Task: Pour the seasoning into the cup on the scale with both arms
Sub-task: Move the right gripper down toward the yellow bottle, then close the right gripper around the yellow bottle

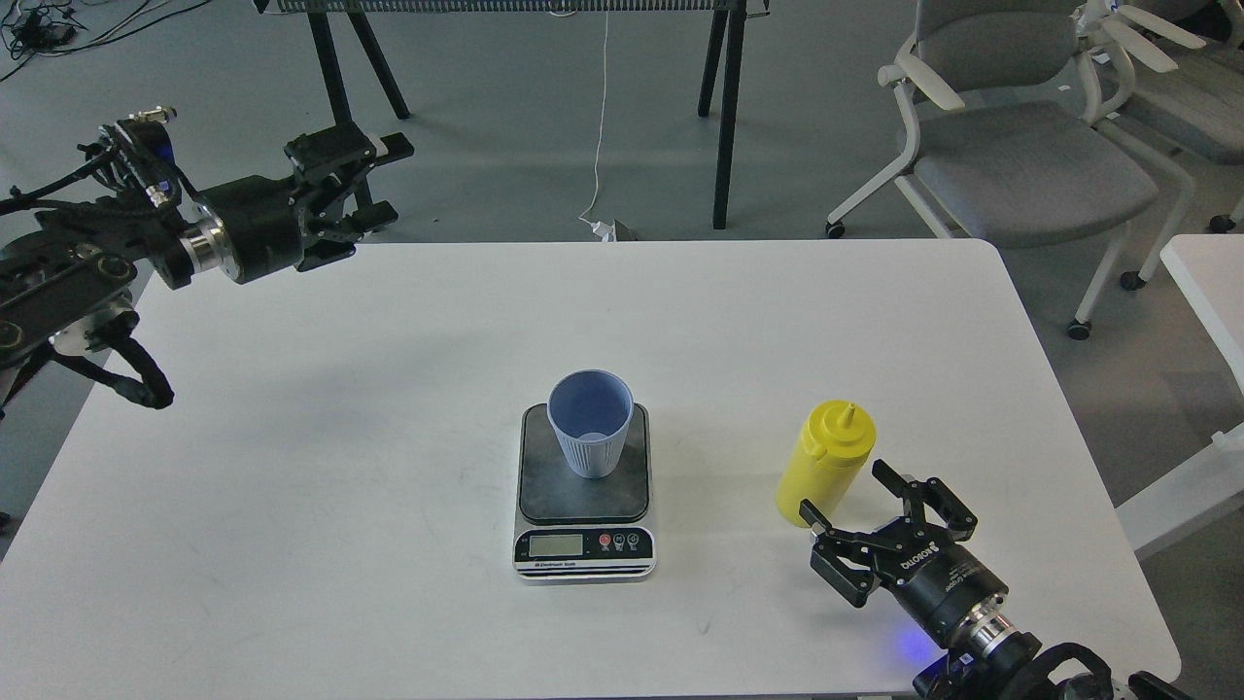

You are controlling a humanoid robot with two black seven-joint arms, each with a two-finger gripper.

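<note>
The yellow squeeze bottle of seasoning (824, 462) stands upright on the white table (389, 389), right of the scale. The light-blue ribbed cup (590, 422) stands upright on the dark platform of the scale (583, 491). My right gripper (847, 491) is open, its fingers on either side of the bottle's lower part, close to it; I cannot tell if they touch. My left gripper (374, 180) is open and empty, high over the table's back left corner, far from the cup.
Grey office chairs (1011, 146) stand beyond the table's right back corner. Black stand legs (724, 107) and a white cable are on the floor behind the table. Another white table edge (1205, 282) shows at right.
</note>
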